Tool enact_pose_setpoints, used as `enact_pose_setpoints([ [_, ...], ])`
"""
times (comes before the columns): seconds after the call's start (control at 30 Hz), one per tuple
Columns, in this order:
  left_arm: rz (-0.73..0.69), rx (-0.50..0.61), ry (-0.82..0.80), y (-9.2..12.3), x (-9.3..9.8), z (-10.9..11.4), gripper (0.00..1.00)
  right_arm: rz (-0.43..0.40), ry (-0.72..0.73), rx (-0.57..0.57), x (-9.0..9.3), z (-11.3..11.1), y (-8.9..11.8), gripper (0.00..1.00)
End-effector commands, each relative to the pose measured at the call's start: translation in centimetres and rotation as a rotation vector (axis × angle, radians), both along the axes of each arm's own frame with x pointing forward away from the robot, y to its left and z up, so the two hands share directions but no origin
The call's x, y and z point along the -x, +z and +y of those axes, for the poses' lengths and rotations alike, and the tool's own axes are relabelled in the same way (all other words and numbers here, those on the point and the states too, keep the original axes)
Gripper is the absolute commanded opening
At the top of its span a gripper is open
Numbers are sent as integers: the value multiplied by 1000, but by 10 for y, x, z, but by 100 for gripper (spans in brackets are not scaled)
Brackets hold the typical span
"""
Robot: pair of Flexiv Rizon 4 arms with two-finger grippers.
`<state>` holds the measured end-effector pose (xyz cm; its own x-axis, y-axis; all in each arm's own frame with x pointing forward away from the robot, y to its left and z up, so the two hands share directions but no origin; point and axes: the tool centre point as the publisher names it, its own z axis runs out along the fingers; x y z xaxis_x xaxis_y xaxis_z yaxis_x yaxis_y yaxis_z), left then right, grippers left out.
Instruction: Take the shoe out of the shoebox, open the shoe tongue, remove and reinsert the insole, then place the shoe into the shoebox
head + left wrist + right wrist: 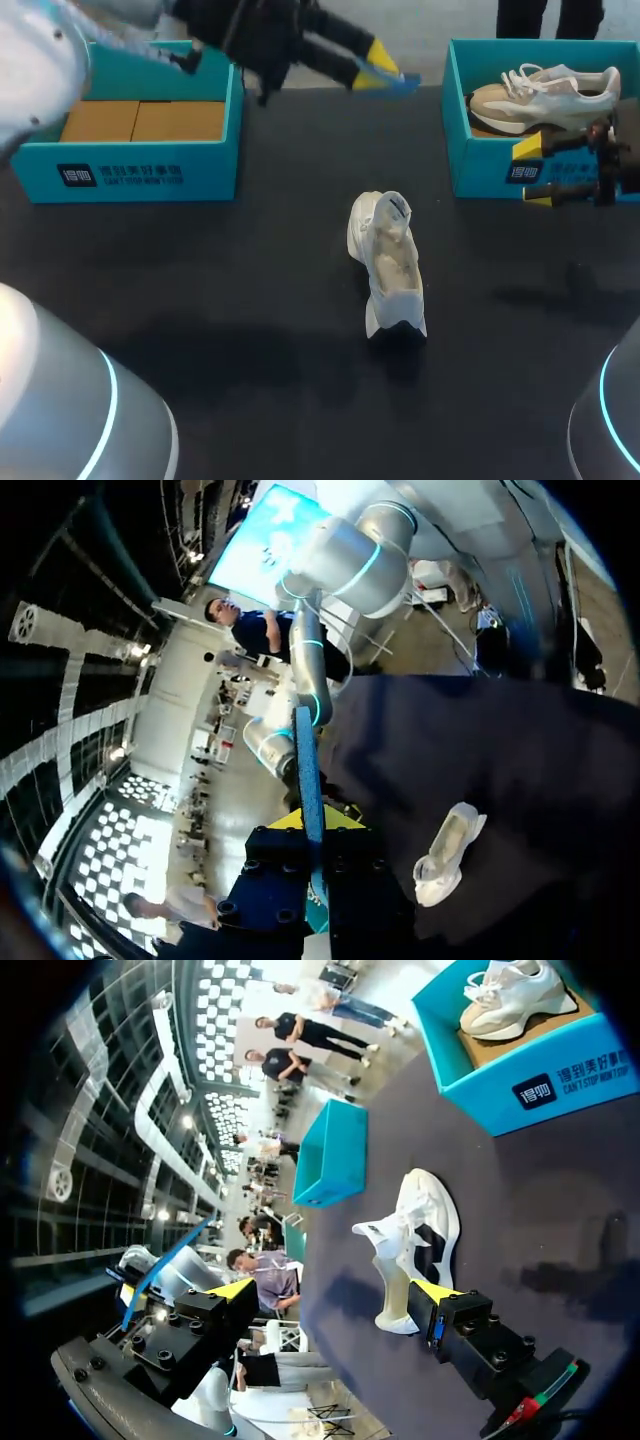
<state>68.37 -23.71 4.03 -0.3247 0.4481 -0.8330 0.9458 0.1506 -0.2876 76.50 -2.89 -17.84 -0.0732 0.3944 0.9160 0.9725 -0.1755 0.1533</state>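
Left pincer (pixel 375 68) was clenched on a blue insole (pixel 305 760), a thin, flat sheet seen edge-on between the two yellow tips in its wrist view. In the head view it hung over the far side of the table (pixel 250 300), just past the far right corner of the left shoebox (pixel 130 175). The insole's rounded end stuck out beyond the tips.

Right pincer (pixel 332 1290) was released, its fingers spread wide with nothing touching them. It hovered in front of the near wall of the right shoebox (pixel 480 170) and covered part of that wall in the head view.

The shoe (pixel 386 262) sat in the middle of the table, outside both boxes and well apart from both pincers. In the right wrist view it lay ahead of the open fingers. It was pale cream-white with a thick moulded sole, and its mouth gaped open, showing a beige inside.

The table top was black and matt. Both shoeboxes were teal, rectangular and open-topped. The left one held two flat brown cardboard blocks (pixel 140 120) side by side. The right one held a second shoe (pixel 545 95), beige and white with white laces, lying on brown card.
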Motion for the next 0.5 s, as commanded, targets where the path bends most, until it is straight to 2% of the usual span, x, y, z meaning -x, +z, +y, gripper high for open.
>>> enact_pose_setpoints([
  [0.03, -318, 63, -13, -31, 9, 5, 0, 1, -1, 2, 0, 1, 0, 100],
  [0.27, -379, 106, -75, -46, 1, 2, 0, 1, -1, 2, 0, 1, 0, 100],
  [0.4, -334, 156, -161, -54, -4, 7, 0, 1, -1, 2, 0, 1, 0, 100],
  [0.5, -334, 156, -161, -54, -4, 7, 0, 1, -1, 2, 0, 1, 0, 100],
])
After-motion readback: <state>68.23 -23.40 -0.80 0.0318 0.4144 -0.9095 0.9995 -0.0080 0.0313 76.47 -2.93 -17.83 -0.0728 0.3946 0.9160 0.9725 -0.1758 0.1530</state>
